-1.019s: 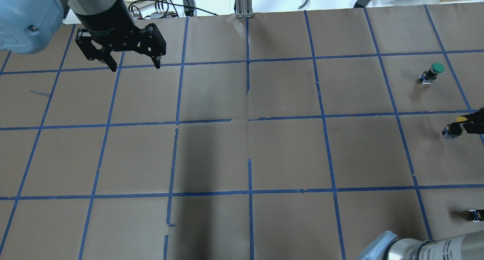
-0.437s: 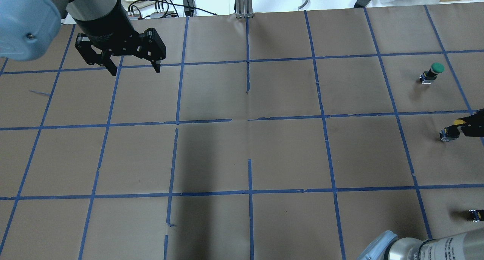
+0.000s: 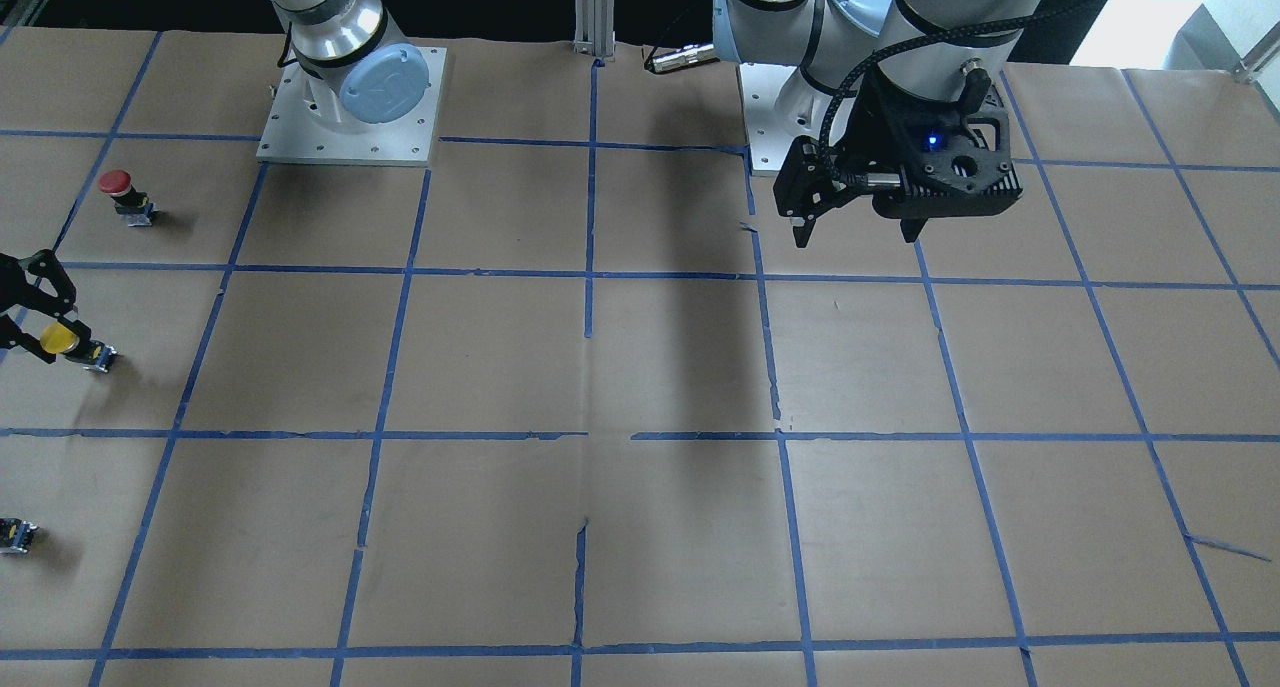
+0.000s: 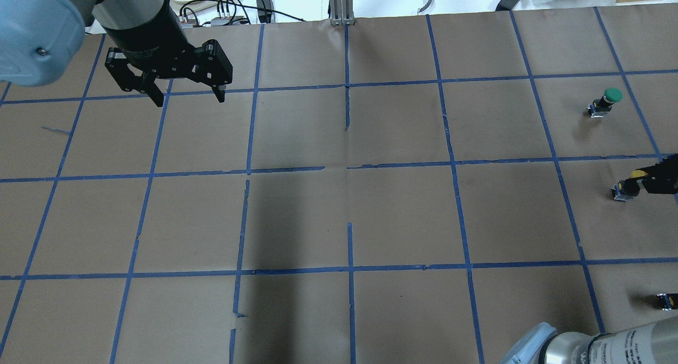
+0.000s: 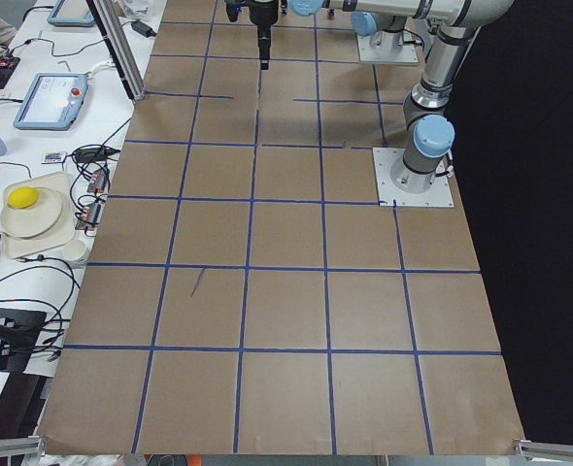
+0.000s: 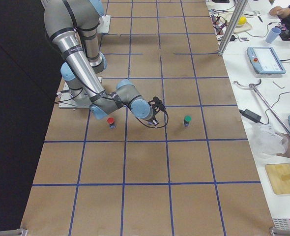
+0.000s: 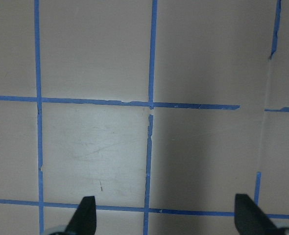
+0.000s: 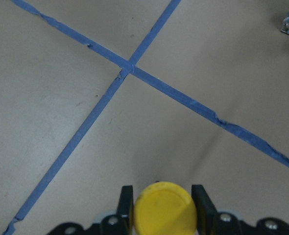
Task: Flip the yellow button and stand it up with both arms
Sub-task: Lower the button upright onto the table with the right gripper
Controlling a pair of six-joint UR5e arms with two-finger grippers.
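With the task barely begun, the right gripper (image 8: 162, 197) was clamped on the tilted yellow button (image 3: 58, 340) at the front view's left edge, while the left gripper (image 3: 856, 235) hung spread and empty at upper right.

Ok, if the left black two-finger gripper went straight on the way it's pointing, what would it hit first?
The brown paper table cover, near a crossing of blue tape lines. The left gripper is open with nothing between its fingers; it hangs high above the paper.
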